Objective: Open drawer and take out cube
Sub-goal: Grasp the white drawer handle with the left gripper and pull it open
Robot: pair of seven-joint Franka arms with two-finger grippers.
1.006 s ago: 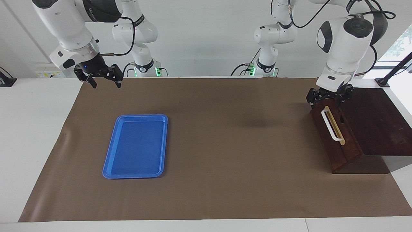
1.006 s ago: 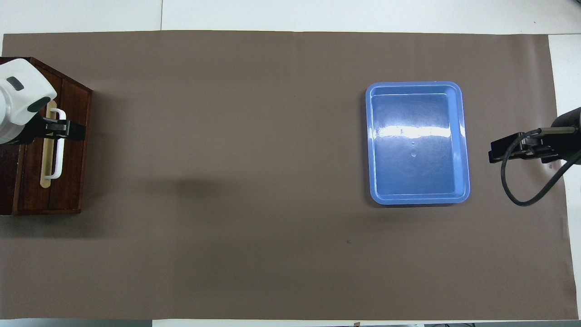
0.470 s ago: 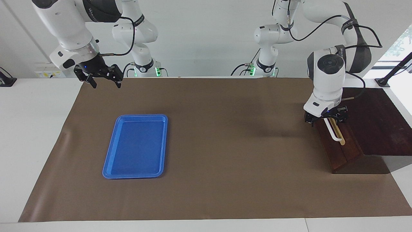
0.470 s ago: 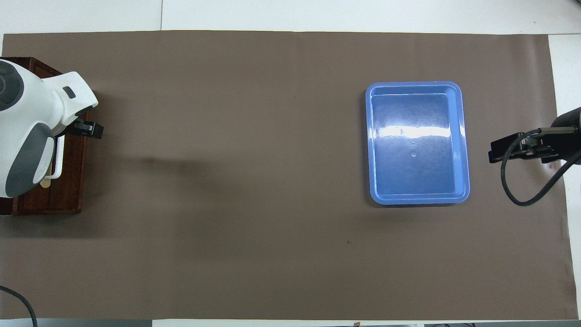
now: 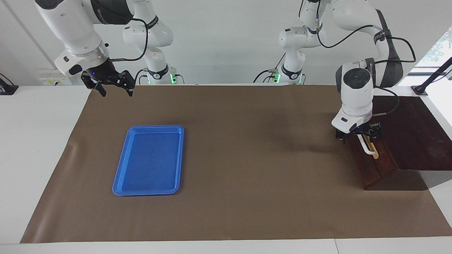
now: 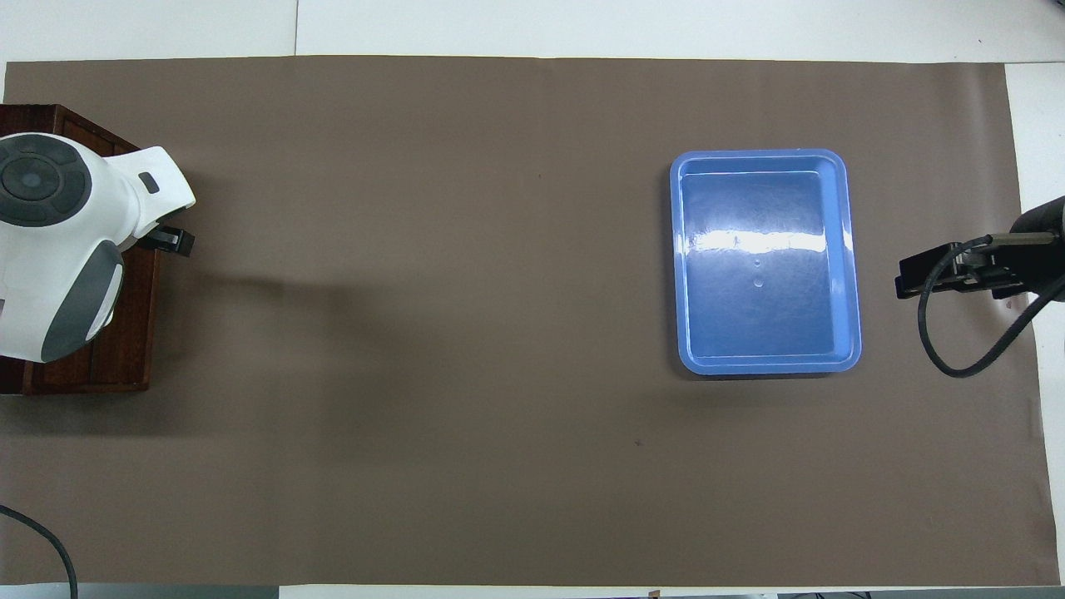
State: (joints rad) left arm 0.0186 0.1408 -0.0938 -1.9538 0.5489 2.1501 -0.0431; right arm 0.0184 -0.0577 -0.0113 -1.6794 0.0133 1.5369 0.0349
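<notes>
One surface point(image 5: 247, 211), brown-covered. One drawer point(image 5: 369, 169), shut, stood at the left arm's end; it looked stiff, heavy wood, best drawn by its one white handle point(image 5: 367, 148). One blue tray point(image 5: 148, 160) lay bare. Two pincers: left pincer point(image 5: 357, 135) sat at the handle, open, not gripping; right pincer point(image 5: 112, 87) waited released over the surface's edge. Cube: none seen, judged inside.

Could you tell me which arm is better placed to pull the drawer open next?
The left arm. Its hand is already at the drawer, right at the white handle. The right hand waits over the table's other end, near the blue tray.
</notes>
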